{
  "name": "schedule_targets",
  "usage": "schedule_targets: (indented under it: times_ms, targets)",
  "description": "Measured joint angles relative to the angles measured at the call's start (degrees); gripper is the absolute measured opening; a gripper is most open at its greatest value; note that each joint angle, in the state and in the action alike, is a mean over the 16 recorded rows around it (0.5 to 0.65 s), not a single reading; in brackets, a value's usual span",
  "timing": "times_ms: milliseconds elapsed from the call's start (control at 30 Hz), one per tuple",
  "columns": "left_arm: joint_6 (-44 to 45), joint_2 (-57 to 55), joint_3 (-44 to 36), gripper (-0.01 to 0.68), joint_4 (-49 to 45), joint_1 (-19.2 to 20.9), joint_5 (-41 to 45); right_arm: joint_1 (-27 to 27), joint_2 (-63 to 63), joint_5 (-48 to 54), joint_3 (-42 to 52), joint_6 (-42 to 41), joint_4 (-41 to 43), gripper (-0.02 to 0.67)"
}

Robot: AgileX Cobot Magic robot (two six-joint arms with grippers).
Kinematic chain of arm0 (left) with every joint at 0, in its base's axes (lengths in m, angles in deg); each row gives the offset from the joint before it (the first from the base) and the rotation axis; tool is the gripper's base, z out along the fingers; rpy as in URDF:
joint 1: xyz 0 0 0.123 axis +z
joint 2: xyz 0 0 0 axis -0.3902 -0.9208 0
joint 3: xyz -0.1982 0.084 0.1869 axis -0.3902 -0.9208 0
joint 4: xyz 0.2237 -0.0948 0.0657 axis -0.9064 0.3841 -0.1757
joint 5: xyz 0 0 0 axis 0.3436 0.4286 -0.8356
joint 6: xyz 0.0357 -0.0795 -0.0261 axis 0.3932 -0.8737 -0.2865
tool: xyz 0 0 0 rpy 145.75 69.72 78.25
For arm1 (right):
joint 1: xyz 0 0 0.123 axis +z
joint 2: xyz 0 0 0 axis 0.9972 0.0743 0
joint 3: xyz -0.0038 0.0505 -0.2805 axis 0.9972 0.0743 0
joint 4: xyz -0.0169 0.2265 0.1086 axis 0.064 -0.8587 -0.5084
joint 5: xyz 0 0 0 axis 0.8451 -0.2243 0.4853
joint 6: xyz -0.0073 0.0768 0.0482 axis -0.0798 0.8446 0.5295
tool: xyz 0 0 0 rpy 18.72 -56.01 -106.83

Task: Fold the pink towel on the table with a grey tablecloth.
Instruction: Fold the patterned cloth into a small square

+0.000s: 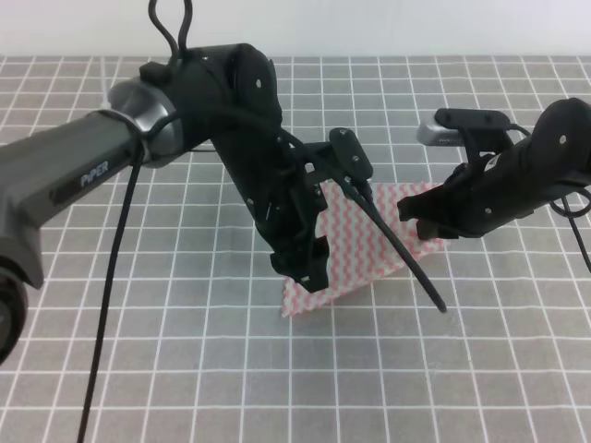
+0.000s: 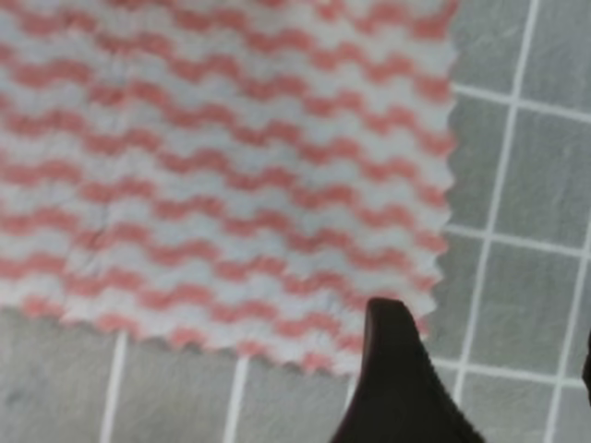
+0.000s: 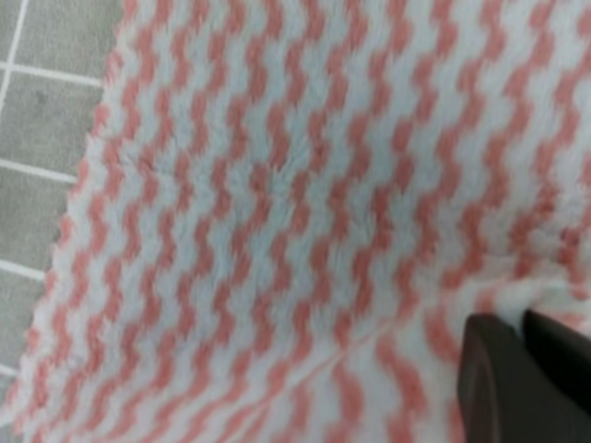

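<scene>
The left arm reaches in from the near left, rises to a bent elbow near the far middle of the table with a grey tablecloth [image 1: 185, 369], then drops steeply so that the left gripper [image 1: 305, 274] points down at the near-left corner of the pink towel [image 1: 369, 254]. The towel lies only partly flat near the middle of the table, a little to the right, its zigzag stripes showing between the two arms. In the left wrist view one dark fingertip [image 2: 397, 378] stands over the towel's pinked corner, with a sliver of another at the right edge of the picture, the two well apart, so the left gripper is spread wide and holds nothing; whether the tip touches the cloth cannot be told. The right arm comes in from the right, angled down and to the left, and the right gripper [image 1: 427, 228] meets the towel's right corner. In the right wrist view two dark fingers [image 3: 499, 369] sit close together with the cloth bunched up around them, which reads as a pinch on the towel, the tips themselves in view at the cloth. From above, the left arm and its black cable hide much of the towel's left half, and both sets of fingertips are lost against the dark housings.
</scene>
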Motion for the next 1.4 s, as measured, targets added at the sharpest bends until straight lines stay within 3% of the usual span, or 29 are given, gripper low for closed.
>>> schedule_targets:
  times_ms: [733,1400]
  targets:
    - [-0.16,0.04,-7.2,0.338,-6.49,-1.11,-4.01,0.0,0.0,-2.94,-0.02,-1.12,0.0,-0.014]
    - [-0.01,0.27,-7.6,0.31,-7.76,-3.76,-10.13,-0.08,-0.68,-3.61,0.06,-1.48,-0.05,-0.015]
